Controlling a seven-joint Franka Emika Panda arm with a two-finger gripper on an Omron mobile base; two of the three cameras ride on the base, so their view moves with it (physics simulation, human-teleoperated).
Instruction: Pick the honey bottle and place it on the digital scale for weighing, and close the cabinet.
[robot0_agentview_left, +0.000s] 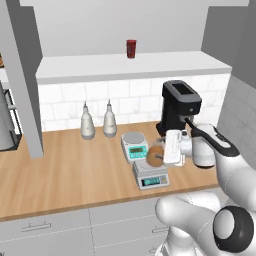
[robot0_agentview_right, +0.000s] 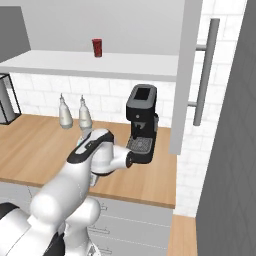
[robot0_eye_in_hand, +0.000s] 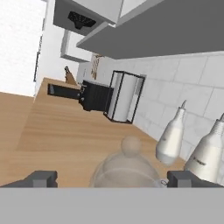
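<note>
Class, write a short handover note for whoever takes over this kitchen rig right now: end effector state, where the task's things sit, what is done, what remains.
End effector: open, fingers either side of the honey bottle, not clamped on it.
Honey bottle: standing on the digital scale, at the front of the wooden counter, in front of the round-platter scale.
Cabinet: its door stands open, edge-on at the right, bar handle facing outward.
Done: bottle placed on the scale, grip let go.
Left: back the arm away without tipping the bottle, then swing the cabinet door shut.
</note>
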